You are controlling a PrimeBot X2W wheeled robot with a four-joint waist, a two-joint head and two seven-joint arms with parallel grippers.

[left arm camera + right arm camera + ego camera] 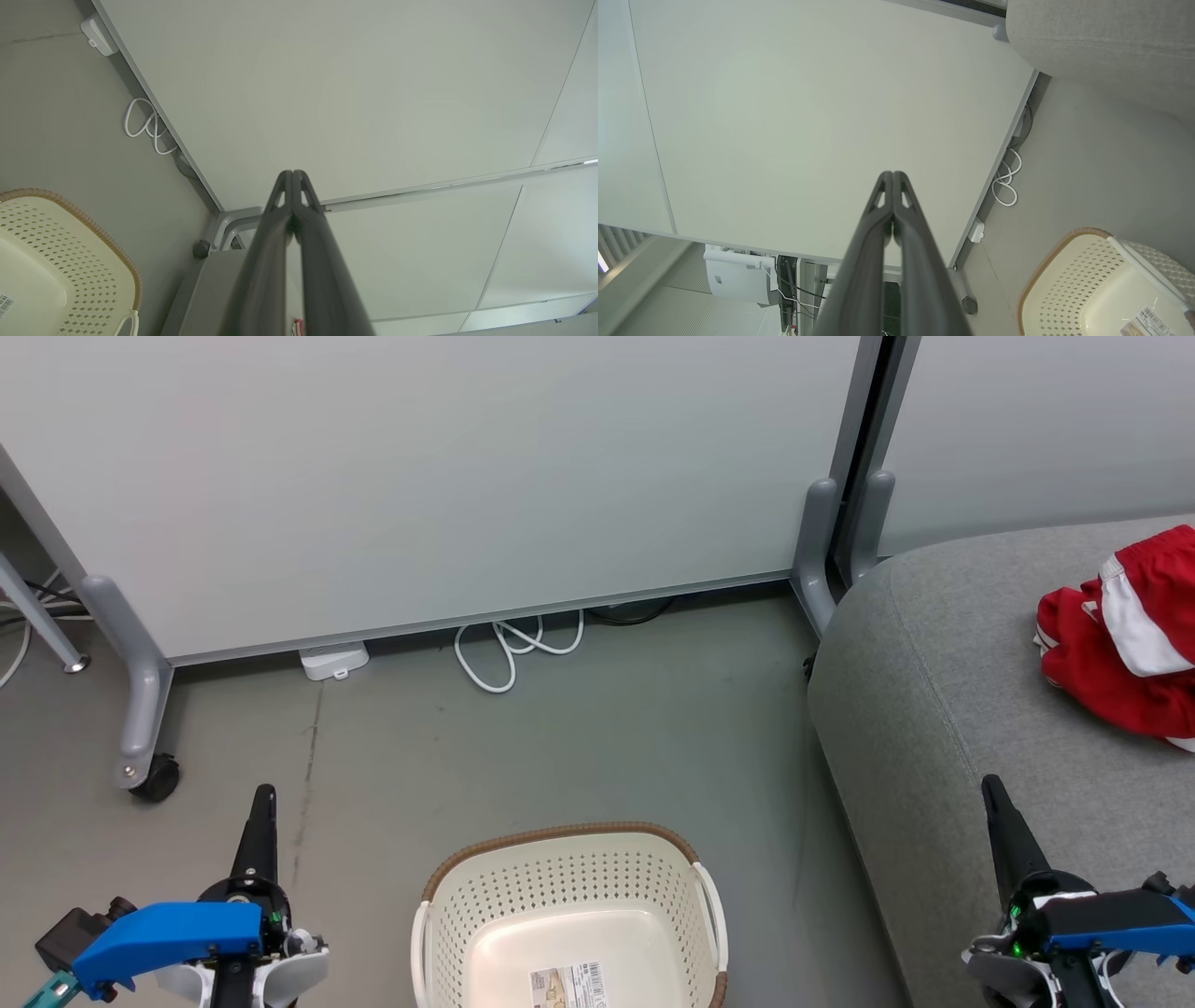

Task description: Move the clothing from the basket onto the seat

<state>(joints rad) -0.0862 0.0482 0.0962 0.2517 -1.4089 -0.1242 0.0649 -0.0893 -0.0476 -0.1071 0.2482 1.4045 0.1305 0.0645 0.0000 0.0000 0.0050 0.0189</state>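
Note:
Red clothing (1125, 639) with white stripes lies crumpled on the grey seat (952, 672) at the right. The cream basket (485, 905) with a brown rim stands on the floor at the bottom centre, with just a label inside. My left gripper (264, 793) is at the lower left, shut, left of the basket. Over the seat's front edge at the lower right, my right gripper (990, 786) is also shut. In the wrist views the left gripper (292, 173) and right gripper (893, 174) have their fingers pressed together on nothing. The basket (70, 233) (1069, 280) appears at the edge of both.
A pale partition panel (420, 476) on grey wheeled feet (140, 747) stands behind the basket. A coiled white cable (509, 649) and a white plug box (333, 661) lie at its base. Grey floor (560, 747) stretches between panel and basket.

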